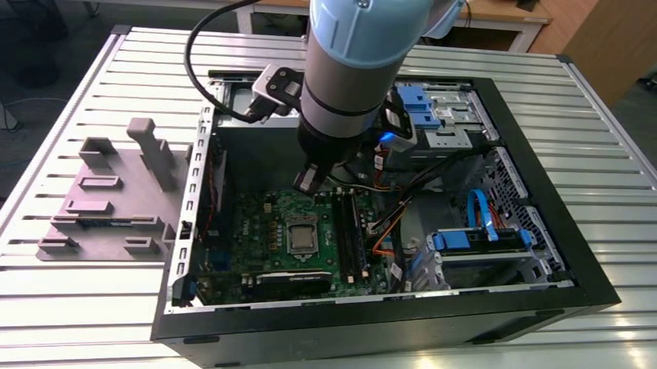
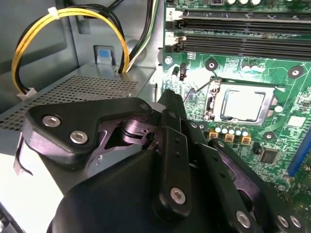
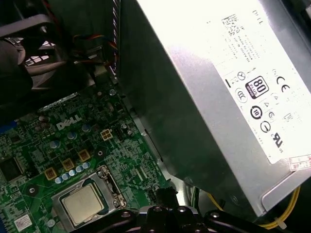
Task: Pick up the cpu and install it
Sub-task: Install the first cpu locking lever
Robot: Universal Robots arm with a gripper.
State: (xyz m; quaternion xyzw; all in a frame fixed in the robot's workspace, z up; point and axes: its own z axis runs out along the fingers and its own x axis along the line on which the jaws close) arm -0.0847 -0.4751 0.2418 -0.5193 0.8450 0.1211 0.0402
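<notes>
Here, in the exterior view, the gripper (image 1: 309, 183) hangs inside the open computer case (image 1: 534, 254), above the green motherboard (image 1: 269, 231) and beside the power supply (image 1: 257, 146). The cpu (image 1: 301, 237) lies flat in its socket on the board, nearer the case's front edge than the gripper. The jaws are closed. A mauve-grey tray (image 1: 108, 207) with upright blocks rests on the slatted table (image 1: 92, 92), at the exterior view's left of the case.

In the second wrist view, the black matte linkage of the gripper (image 2: 204, 160) has bolted plates. The cpu (image 2: 244, 105) shows a smooth, pale metal top, framed by a metal bracket. Yellow cables (image 2: 29, 53) arc over a perforated grey panel.

In the first wrist view, the cpu (image 3: 83, 205) sits square within its frame; the power supply (image 3: 204, 97) presents a glossy sheet-metal face.

Risk: the chip is probably not clamped, so any nudge from the fingers may shift it and bend contacts. Nearby cables may snag the wrist, and the memory slots (image 2: 233, 31) stand close enough to be struck.
</notes>
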